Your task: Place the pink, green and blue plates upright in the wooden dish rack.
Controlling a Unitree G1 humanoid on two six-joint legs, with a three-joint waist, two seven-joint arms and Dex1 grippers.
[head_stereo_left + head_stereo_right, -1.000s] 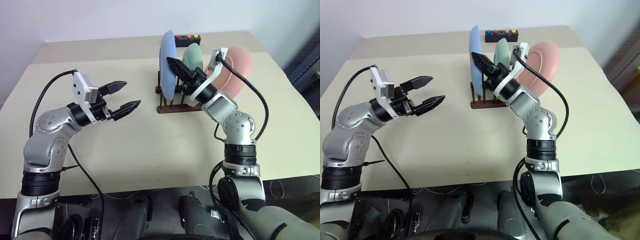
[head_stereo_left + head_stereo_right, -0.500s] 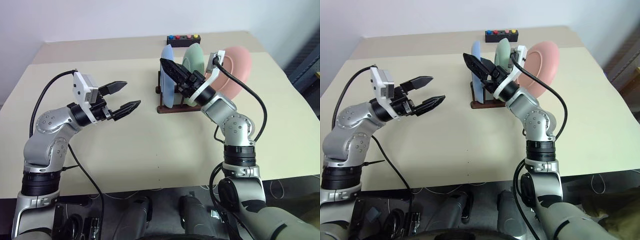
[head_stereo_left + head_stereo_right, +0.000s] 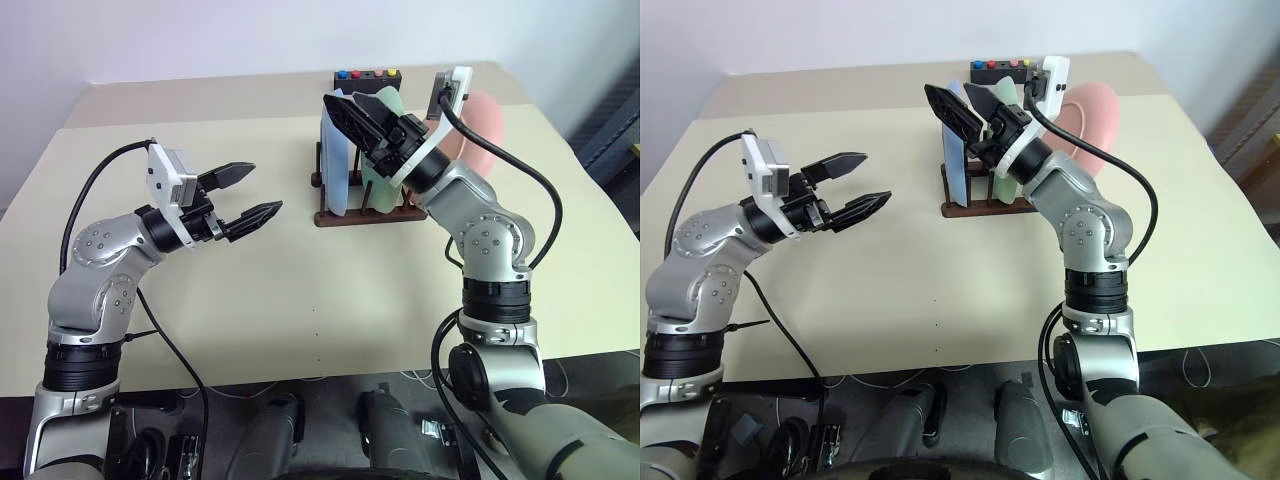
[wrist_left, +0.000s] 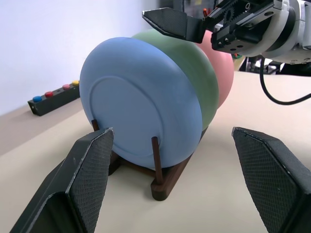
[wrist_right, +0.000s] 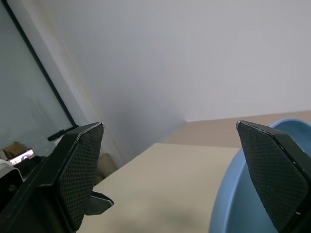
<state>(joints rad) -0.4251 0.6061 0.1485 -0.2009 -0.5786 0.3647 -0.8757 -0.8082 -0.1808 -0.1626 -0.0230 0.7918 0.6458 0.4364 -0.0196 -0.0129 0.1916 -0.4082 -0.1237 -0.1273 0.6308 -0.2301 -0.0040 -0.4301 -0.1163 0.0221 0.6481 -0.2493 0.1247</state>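
Observation:
The wooden dish rack [image 3: 365, 215] stands at the table's far middle with all three plates on edge in it. The blue plate [image 3: 337, 165] takes the left slot, the green plate [image 4: 197, 73] the middle, and the pink plate [image 3: 488, 125] leans at the right end. My right gripper [image 3: 350, 103] hovers open just above the blue plate's top rim and holds nothing. Well left of the rack, my left gripper [image 3: 262, 188] is open, empty and pointed at the plates. Between its own fingers, the left wrist view shows the blue plate [image 4: 141, 116] resting against a rack peg [image 4: 155, 153].
A small black box with coloured buttons [image 3: 367, 76] lies behind the rack near the table's far edge. The right arm reaches over the green plate and partly hides it. Bare tabletop [image 3: 300, 290] lies in front of the rack.
The right gripper opened and let go of the blue plate, which sank into the rack's left slot. The gripper then rose and rolled above it. The left arm kept still.

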